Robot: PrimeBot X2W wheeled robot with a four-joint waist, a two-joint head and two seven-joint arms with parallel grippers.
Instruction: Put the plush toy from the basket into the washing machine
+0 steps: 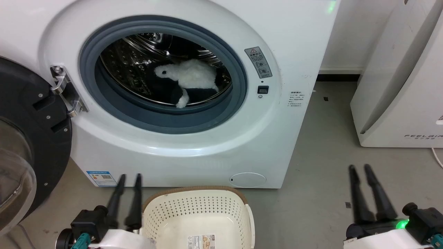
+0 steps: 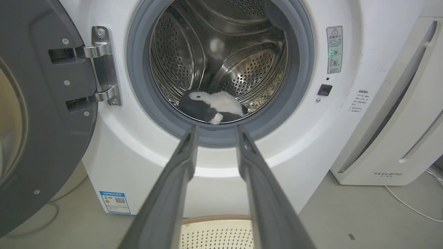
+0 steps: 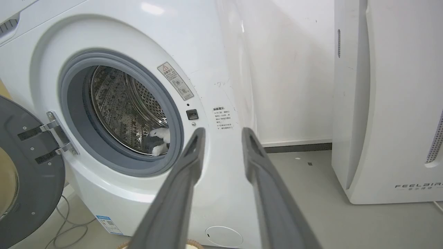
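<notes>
White plush toy (image 1: 192, 77) crosswise in washing machine (image 1: 277, 145), head left, left hand (image 1: 130, 177), right hand (image 1: 359, 168) parted, empty

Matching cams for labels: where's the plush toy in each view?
Head view: plush toy lies in the drum, upper middle of the picture.
Left wrist view: plush toy on the drum floor, centre, just above the left gripper.
Right wrist view: plush toy small, left of centre, partly hidden behind the gasket.
Shared landmark: warning sticker just right of the gasket.
</notes>
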